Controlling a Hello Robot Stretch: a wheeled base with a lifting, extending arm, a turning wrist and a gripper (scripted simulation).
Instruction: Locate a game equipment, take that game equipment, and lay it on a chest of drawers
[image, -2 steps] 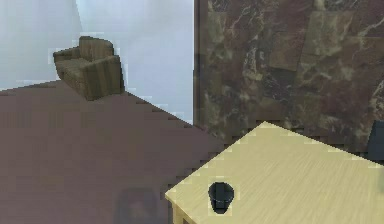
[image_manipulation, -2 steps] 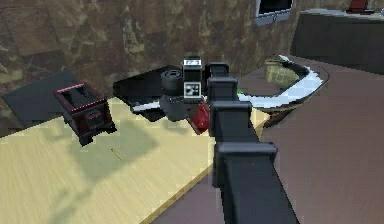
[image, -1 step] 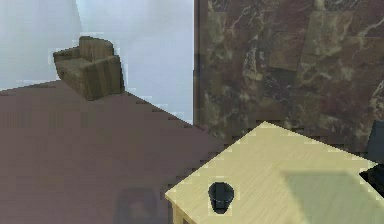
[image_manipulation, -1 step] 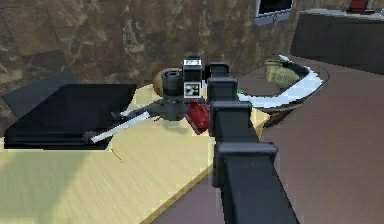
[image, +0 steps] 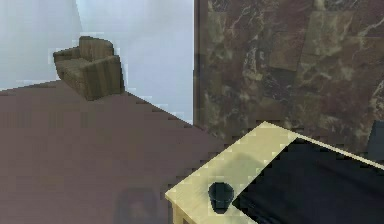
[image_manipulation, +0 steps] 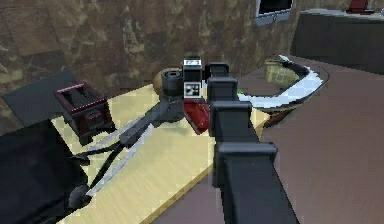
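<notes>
The pale tabletop (image_manipulation: 170, 175) spreads out beside the robot, and the dark arm (image_manipulation: 240, 170) reaches across it. The long grey strips there are the fingers of the end effector (image_manipulation: 128, 138). I cannot tell whether its fingers are spread or hold anything. This looks like the taking step. Next comes a sure hold and a lift clear.

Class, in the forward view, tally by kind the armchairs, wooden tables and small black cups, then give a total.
Armchairs: 1
Wooden tables: 1
Small black cups: 1
Total: 3
</notes>
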